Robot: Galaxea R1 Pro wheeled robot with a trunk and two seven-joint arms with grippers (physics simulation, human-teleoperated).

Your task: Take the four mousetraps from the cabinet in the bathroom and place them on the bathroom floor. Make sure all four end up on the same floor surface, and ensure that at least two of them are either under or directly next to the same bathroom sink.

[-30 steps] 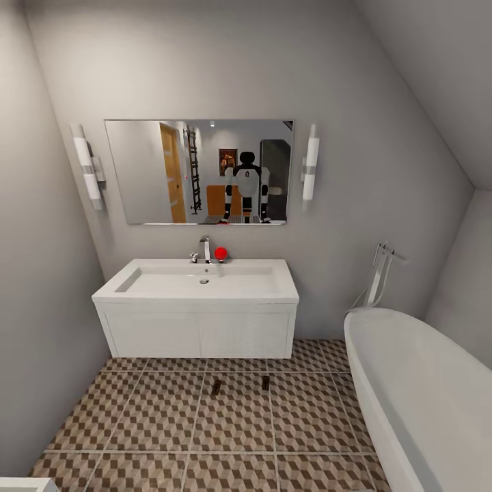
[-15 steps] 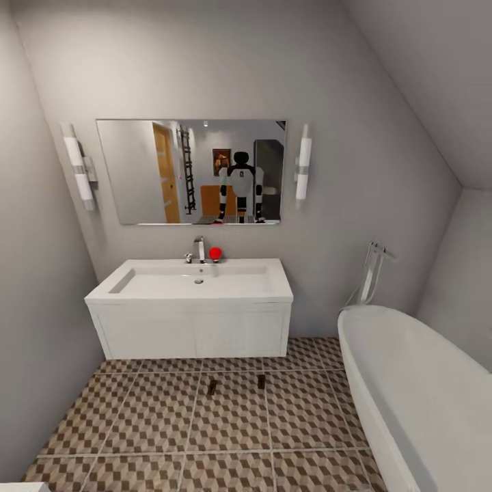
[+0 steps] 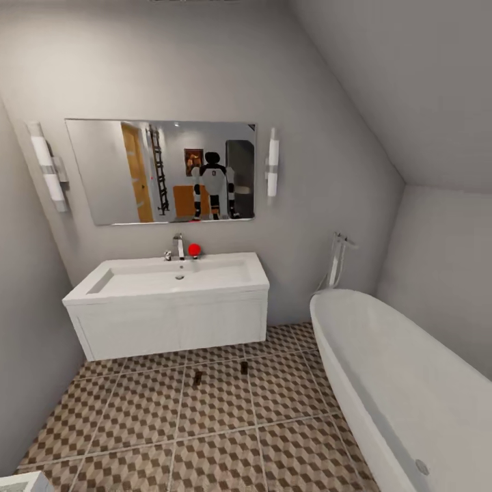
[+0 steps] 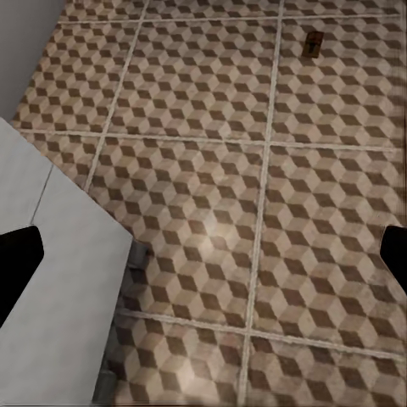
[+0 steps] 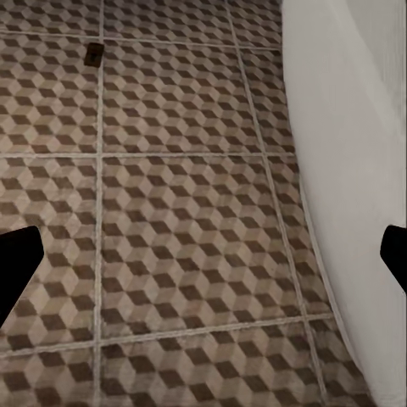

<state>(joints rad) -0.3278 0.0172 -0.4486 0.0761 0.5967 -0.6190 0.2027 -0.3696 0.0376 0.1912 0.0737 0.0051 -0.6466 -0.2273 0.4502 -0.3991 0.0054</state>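
The white bathroom sink (image 3: 174, 277) on the left holds nothing in its basin; a red ball (image 3: 195, 250) sits by its tap. Two mousetraps (image 3: 197, 376) (image 3: 244, 367) lie on the bathroom floor (image 3: 225, 437) before it. Rightward the bathtub (image 3: 403, 383) stands empty. Both grippers (image 4: 203, 254) (image 5: 203, 254) are spread wide, holding nothing.

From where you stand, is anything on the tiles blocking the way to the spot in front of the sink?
Nothing visible does. Two mousetraps already lie on the bathroom floor in front of the bathroom sink; the bathtub stands off to the right.
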